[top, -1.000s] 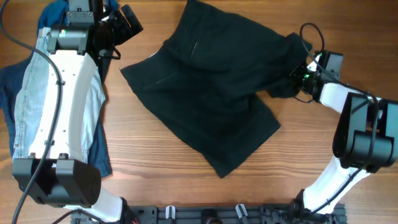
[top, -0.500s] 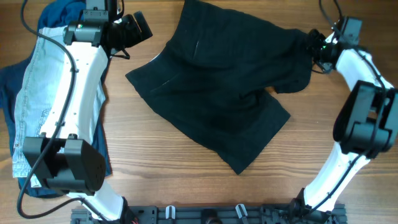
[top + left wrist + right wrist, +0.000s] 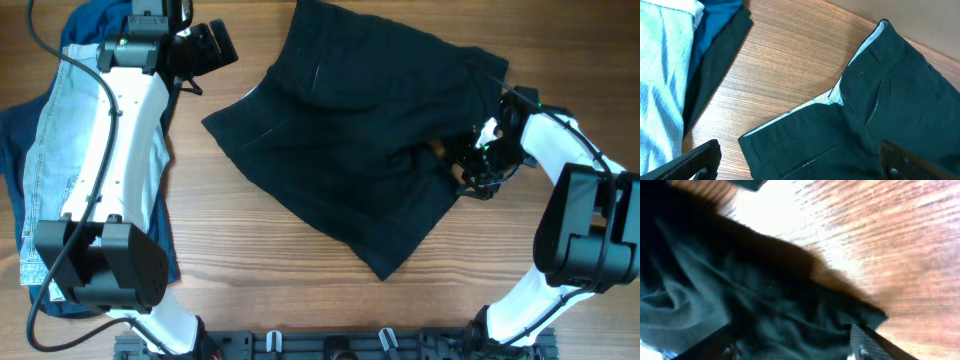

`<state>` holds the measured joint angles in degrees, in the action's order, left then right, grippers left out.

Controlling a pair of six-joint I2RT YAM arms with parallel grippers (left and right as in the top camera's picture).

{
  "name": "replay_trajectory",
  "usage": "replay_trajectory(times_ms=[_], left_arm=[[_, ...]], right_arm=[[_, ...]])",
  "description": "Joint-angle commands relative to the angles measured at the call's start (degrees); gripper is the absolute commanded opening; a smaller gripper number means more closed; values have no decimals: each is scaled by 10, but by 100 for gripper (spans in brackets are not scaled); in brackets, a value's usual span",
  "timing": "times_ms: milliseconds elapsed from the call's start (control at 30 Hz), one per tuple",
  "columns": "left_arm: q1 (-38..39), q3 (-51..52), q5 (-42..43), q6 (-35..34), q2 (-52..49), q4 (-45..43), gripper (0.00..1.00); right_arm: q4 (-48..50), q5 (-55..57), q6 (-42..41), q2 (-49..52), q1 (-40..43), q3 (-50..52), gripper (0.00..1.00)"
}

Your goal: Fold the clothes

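Black shorts point(image 3: 350, 150) lie spread and rumpled on the table point(image 3: 300, 300) in the view from above, with the right gripper point(image 3: 478, 165) low at the edge nearest it. The left gripper point(image 3: 205, 50) is off the cloth just beside a corner, with blue denim shorts point(image 3: 50, 150) under its arm. From the left wrist, its fingers point(image 3: 695, 160) are wide apart and hold nothing, and the black shorts lie just ahead of them with pale lining showing along one edge. The right wrist picture is blurry, but its fingers point(image 3: 867, 340) look spread, with dark cloth bunched between them; the shorts look light, soft and floppy, so I think a firm pinch on a hem or corner is best.
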<state>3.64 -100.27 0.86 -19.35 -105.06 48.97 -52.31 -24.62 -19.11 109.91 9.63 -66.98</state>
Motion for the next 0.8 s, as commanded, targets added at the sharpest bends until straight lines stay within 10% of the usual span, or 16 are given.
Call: replay_trajectory(times_ms=[0,167,633,700,767], left_arm=[[-2,-6,-7,12,-5,-2,100],[-2,-6,-7,12,-5,-2,100],[0,-6,23,11,-7,-2,100],[0,-5,28,15,-7,3,100],[0,2,79,82,-12,4,100]], right_arm=[[7,3,-10,3,1,11,55],[31,72,-21,3,1,11,4],[369,193,178,3,68,9,4],[324,156,176,0,68,-16,96],[235,103,177,-26,68,-64,100]])
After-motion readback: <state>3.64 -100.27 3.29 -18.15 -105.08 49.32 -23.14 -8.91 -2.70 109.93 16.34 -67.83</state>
